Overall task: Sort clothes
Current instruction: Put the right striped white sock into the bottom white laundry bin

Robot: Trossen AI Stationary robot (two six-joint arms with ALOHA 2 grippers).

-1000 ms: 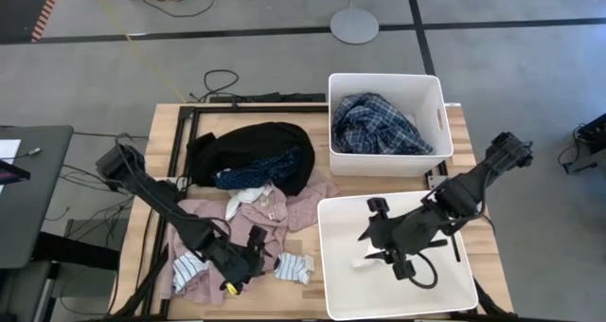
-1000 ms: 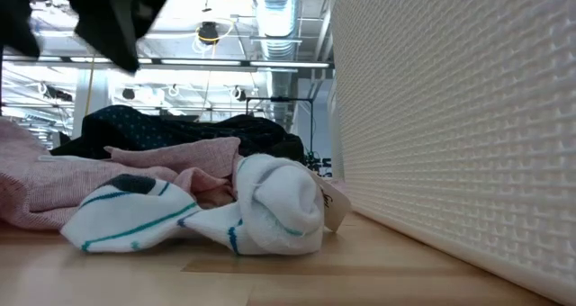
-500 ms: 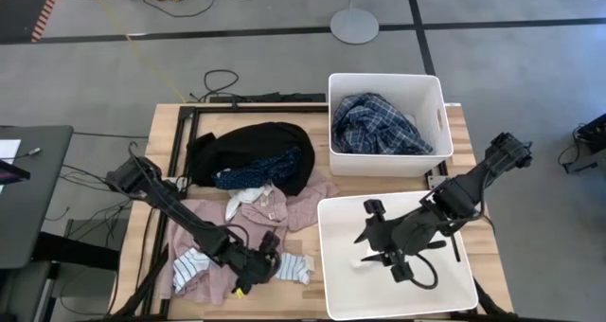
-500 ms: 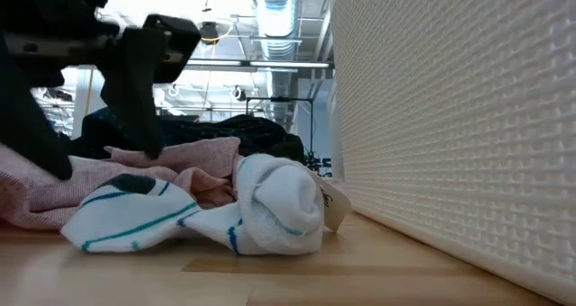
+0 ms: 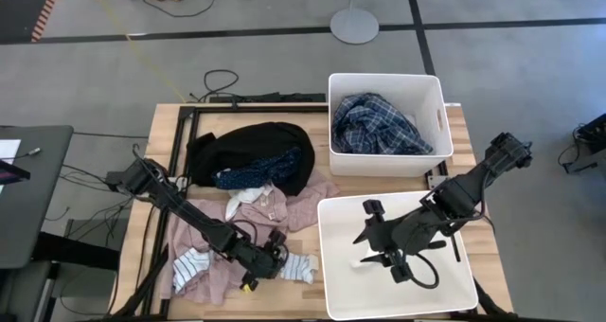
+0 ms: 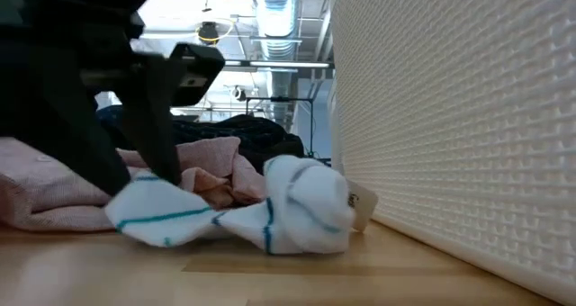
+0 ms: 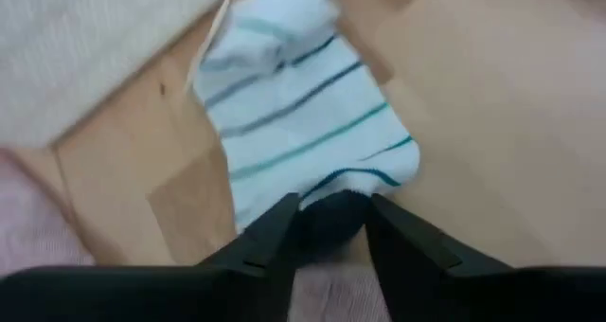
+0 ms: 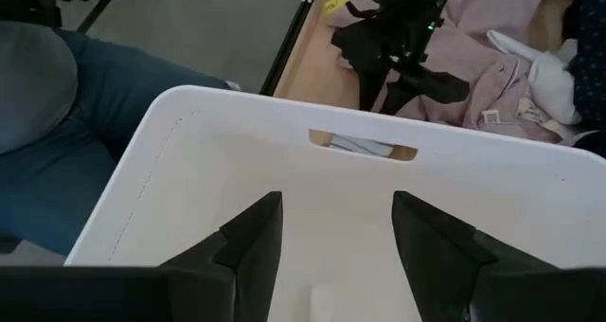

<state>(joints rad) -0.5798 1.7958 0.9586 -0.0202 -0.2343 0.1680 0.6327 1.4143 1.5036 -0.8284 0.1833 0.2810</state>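
A white sock with teal stripes (image 5: 297, 264) lies on the wood near the table's front edge, beside a pink garment (image 5: 294, 208). My left gripper (image 5: 274, 259) is down at the sock's left end and closing on it. It also shows in the low view (image 6: 135, 166). A black garment (image 5: 251, 150) with a navy dotted one (image 5: 263, 170) lies farther back. A plaid shirt (image 5: 381, 123) fills the far bin (image 5: 436, 87). My right gripper (image 5: 379, 256) hangs open and empty inside the near bin (image 5: 327, 218), over a small white sock (image 5: 365, 262). My left gripper has the sock's dark-tipped end (image 7: 329, 218) between its two fingers (image 7: 270, 241). The fingers slant down from the table's left side. The rest of the sock lies on the table, stretched toward the near bin, its far part bunched up (image 6: 310, 211).
Another striped sock (image 5: 189, 265) lies on the pink garment at the front left. A white piece (image 5: 248, 197) lies on the pink garment farther back. The near bin's wall (image 6: 450, 126) stands close to the right of the sock. A person's leg (image 8: 57, 161) shows beyond the table's near edge.
My left gripper has gone toward the table's right edge and down onto the striped sock's left end. The sock has slid toward the near bin, and its left end has been pushed together.
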